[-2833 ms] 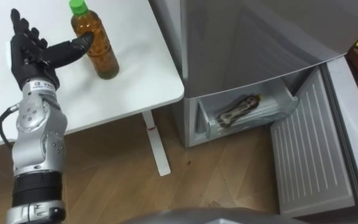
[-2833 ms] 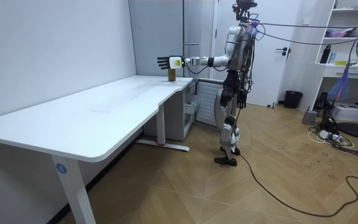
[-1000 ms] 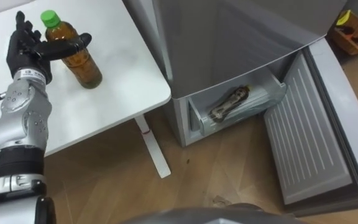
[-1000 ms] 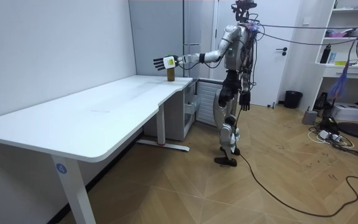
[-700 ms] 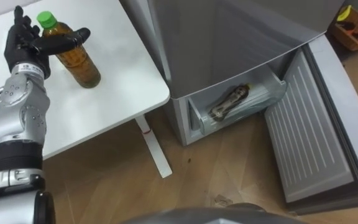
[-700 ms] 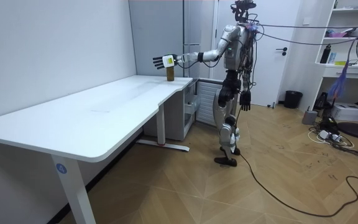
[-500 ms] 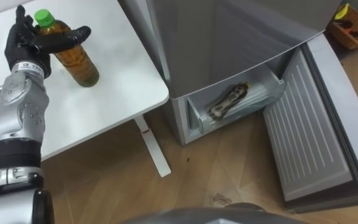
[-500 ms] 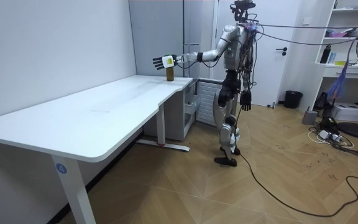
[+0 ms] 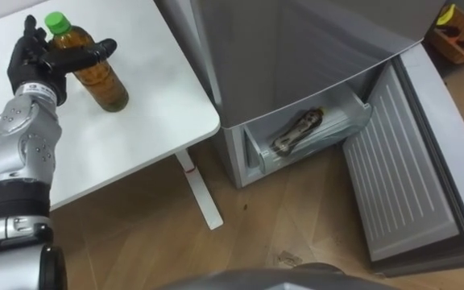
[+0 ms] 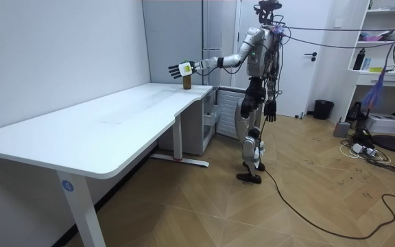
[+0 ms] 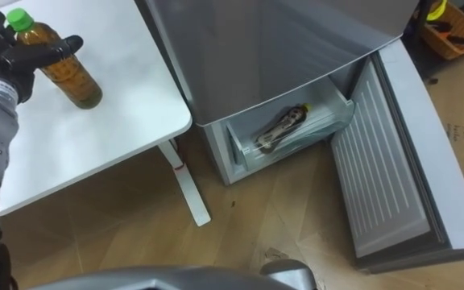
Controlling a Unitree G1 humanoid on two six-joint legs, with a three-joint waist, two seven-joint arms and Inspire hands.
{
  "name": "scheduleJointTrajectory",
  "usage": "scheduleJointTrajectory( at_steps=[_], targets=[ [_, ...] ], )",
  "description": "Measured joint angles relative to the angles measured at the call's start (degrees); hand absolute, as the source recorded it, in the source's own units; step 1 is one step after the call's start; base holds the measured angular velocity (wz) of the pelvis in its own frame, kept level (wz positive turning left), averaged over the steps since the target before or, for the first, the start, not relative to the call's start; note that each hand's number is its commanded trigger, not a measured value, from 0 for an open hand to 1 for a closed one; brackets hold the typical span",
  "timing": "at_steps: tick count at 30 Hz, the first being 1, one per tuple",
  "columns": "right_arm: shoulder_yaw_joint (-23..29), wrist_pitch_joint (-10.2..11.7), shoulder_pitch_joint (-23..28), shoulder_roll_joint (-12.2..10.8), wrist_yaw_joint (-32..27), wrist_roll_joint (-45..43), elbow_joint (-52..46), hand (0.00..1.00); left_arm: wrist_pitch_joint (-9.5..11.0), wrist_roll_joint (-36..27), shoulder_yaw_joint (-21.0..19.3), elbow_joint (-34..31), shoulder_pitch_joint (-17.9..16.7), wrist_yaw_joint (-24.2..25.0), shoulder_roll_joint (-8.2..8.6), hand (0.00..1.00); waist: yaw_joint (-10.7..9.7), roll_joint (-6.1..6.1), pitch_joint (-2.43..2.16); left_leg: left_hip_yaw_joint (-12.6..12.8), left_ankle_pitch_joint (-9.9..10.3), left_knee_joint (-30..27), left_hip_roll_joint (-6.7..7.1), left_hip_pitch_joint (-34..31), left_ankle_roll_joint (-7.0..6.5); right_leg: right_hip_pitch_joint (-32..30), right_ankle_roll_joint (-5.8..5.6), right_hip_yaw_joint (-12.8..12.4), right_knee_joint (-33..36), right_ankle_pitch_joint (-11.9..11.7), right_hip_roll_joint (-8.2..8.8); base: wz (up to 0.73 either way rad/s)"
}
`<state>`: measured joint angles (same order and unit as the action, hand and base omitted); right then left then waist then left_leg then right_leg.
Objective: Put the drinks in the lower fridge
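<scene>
Left eye view gives you the clearest read of the left hand (image 9: 32, 63): its black fingers (image 9: 29, 32) stand straight up beside the bottle's neck, and the thumb reaches flat across the front of the shoulder, touching it. Nothing is curled round the plastic, so read the hand as open against the drink, not gripping it.

The tea bottle (image 9: 107, 80) stands upright on the white table (image 9: 155, 89), near the corner closest to the fridge. It is smooth clear plastic, rounded at the shoulder, filled with amber liquid and topped by a green cap (image 9: 55, 22). The tabletop is matte with a rounded edge.

To your right the grey fridge (image 9: 296, 48) has a flat, faintly glossy front. Its lower door (image 9: 401, 181) hangs wide open, showing a white ribbed inner liner. Inside the lower compartment a clear plastic drawer (image 9: 341, 129) holds one brownish bottle (image 9: 296, 133) lying on its side.

In the room view the robot stands to the right of the table's far end, left arm stretched over the table; the right hand (image 10: 271, 110) hangs by its hip, too small there to read.
</scene>
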<state>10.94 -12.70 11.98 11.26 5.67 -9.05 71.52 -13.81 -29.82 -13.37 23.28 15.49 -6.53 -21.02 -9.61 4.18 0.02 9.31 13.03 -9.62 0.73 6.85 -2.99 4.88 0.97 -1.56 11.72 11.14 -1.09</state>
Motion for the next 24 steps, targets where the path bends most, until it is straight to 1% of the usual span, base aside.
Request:
scheduleJointTrajectory(
  at_steps=[2,3,4,5,6,9,18,19,24],
  targets=[
    [0.0,0.0,0.1,0.0,0.0,0.0,0.0,0.00,0.0,0.0,0.0,0.4,0.0,0.1,0.00,0.00,0.0,0.00,0.00,0.1,0.0,0.0,0.00,0.0,0.00,0.0,0.00,0.0,0.0,0.0,0.00,0.00],
    [0.0,0.0,0.1,0.0,0.0,0.0,-0.1,0.00,0.0,0.0,0.0,0.6,0.0,0.1,0.00,0.04,-0.1,0.00,0.00,0.1,0.0,0.0,0.00,0.0,0.00,0.0,0.00,0.0,0.0,0.0,-0.01,0.00],
    [0.0,0.0,0.3,0.0,0.0,0.0,-0.2,0.00,0.0,0.0,0.0,0.8,0.0,0.4,0.00,0.81,-0.1,-0.01,0.01,0.1,0.0,0.0,0.00,0.0,0.00,0.0,0.00,0.0,0.0,0.0,-0.01,0.00],
    [0.0,0.0,0.4,0.0,0.0,0.0,-0.3,0.00,0.0,0.0,0.0,0.9,0.0,0.6,0.00,0.81,-0.1,-0.01,0.01,0.1,0.0,0.0,0.00,0.0,0.00,0.0,0.00,0.0,0.0,0.0,-0.01,0.00],
    [0.0,-0.1,0.4,0.0,-0.1,0.0,-0.3,0.00,0.0,0.0,0.0,1.0,0.0,0.6,0.00,1.00,-0.1,-0.03,0.02,0.1,0.0,0.0,0.00,0.0,0.00,0.0,0.00,0.0,-0.1,0.0,-0.01,0.00],
    [0.0,-0.6,0.4,0.0,0.0,0.0,-0.2,0.00,0.0,0.0,0.0,1.0,0.0,0.8,0.00,1.00,-0.2,-0.10,0.07,-0.1,0.0,0.0,0.00,-0.1,0.00,0.0,0.00,0.0,-0.1,0.0,0.01,0.00],
    [0.0,-0.8,0.4,0.0,0.7,0.0,-0.2,0.00,0.0,0.1,0.0,1.5,0.0,2.2,-0.26,1.00,-1.1,-0.08,0.18,-0.2,0.0,0.0,0.01,-0.3,0.00,-0.2,0.00,0.0,-0.1,0.0,-0.01,0.00],
    [0.0,-1.1,0.4,0.0,0.8,0.1,-0.2,0.00,-0.1,0.1,0.1,1.5,0.0,2.2,-0.27,1.00,-1.1,-0.06,0.19,-0.2,0.0,0.0,0.01,-0.3,0.00,-0.3,0.00,-0.1,-0.1,0.0,-0.01,0.00],
    [0.0,-1.1,0.4,0.0,1.0,0.1,-0.2,0.00,-0.9,0.1,0.1,1.7,0.1,3.0,-0.28,1.00,-1.2,-0.08,0.21,-0.2,0.0,0.0,0.01,-0.3,0.00,-0.4,0.00,0.0,-0.1,0.0,0.00,0.00]
  ],
)
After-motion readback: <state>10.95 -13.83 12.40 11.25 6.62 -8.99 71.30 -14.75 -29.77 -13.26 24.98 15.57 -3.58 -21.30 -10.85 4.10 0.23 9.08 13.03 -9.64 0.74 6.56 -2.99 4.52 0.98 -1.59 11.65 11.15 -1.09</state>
